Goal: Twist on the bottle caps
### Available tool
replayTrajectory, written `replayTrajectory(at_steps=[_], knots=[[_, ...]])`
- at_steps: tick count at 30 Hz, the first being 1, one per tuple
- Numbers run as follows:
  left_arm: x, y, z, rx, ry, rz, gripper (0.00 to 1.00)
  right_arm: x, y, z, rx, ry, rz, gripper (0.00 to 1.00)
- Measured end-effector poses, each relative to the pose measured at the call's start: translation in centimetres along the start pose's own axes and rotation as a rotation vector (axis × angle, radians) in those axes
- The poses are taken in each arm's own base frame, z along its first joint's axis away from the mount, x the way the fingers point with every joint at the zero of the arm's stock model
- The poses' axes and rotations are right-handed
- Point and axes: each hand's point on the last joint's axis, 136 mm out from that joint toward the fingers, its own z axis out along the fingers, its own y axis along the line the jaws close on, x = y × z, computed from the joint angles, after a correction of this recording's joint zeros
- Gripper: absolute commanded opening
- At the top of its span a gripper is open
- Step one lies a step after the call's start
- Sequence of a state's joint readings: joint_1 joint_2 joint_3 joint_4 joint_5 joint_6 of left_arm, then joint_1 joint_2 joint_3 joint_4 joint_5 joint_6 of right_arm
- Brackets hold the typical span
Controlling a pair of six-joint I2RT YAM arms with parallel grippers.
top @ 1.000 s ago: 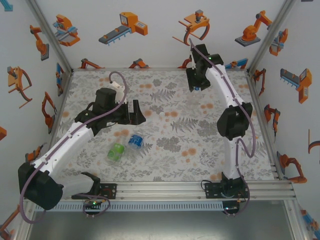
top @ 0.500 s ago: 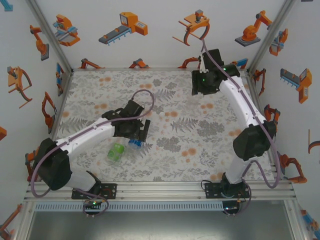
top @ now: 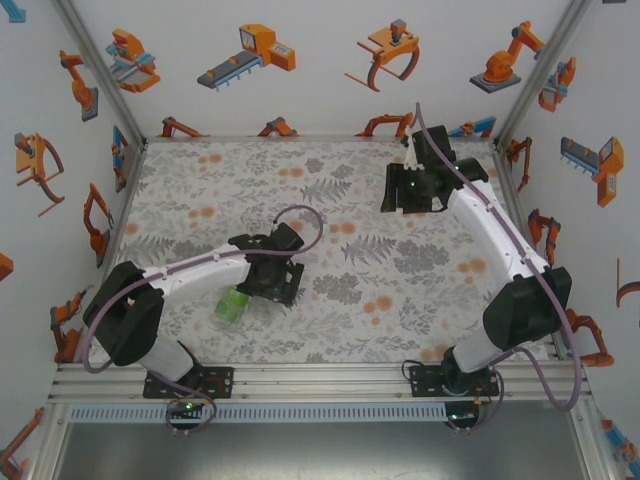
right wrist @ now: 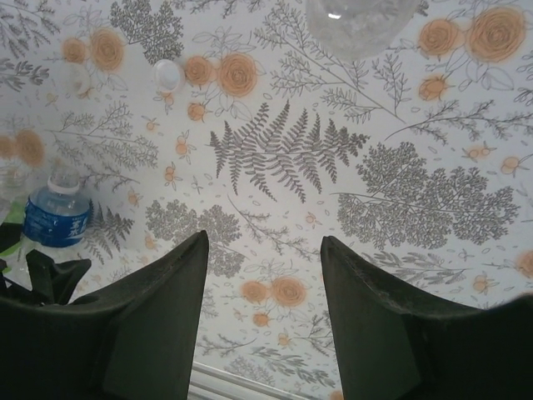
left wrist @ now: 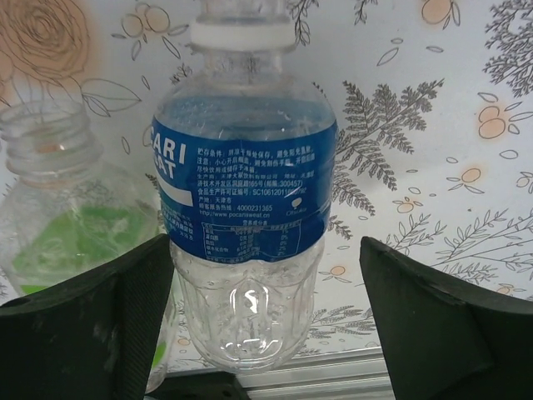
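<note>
The blue-label bottle (left wrist: 246,192) lies on the mat between the fingers of my left gripper (left wrist: 266,250). The left finger (left wrist: 108,325) is at its side, the right finger (left wrist: 433,325) stands clear of it, so the gripper is open. Its neck (left wrist: 241,33) shows a white ring and no cap. Beside it lies the green-label bottle (left wrist: 58,225), its mouth uncapped (top: 232,305). My right gripper (right wrist: 265,237) hangs open over bare mat at the far right (top: 400,190). A whitish bottle cap (right wrist: 168,75) rests on the mat beyond it, and a fainter round one (right wrist: 71,79) lies to its left.
A clear rounded plastic thing (right wrist: 358,21) sits at the top edge of the right wrist view. The blue-label bottle (right wrist: 57,212) and the left gripper's black fingers (right wrist: 50,275) show at its left. An aluminium rail (left wrist: 333,375) runs along the near table edge.
My left arm swung down and toward the front, and its gripper now straddles the blue-label bottle with narrower jaws. The right gripper shifted slightly nearer.
</note>
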State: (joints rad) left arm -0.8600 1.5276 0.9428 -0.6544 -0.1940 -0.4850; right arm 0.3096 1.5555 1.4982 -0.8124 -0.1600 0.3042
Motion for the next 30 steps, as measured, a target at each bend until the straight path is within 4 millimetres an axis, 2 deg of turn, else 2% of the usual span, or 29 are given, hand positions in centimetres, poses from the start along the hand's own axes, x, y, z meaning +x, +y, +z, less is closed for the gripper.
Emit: replayTrajectory(at_steps=[7, 11, 22, 30], knots=[[1.4, -0.3, 0.6, -0.013, 0.017, -0.030, 0.75, 1.4, 0.1, 0.8, -0.025, 0.033, 0.032, 0.52], [1.9, -0.3, 0.9, -0.027, 0.022, -0.038, 0.70, 1.4, 0.2, 0.9, -0.036, 0.032, 0.043, 0.52], [1.8, 0.0, 1.1, -0.050, 0.008, -0.055, 0.59, 1.2, 0.7, 0.6, -0.057, 0.020, 0.041, 0.51], [1.6, 0.0, 1.1, -0.052, -0.002, -0.058, 0.38, 1.1, 0.7, 0.5, -0.058, 0.019, 0.042, 0.49]])
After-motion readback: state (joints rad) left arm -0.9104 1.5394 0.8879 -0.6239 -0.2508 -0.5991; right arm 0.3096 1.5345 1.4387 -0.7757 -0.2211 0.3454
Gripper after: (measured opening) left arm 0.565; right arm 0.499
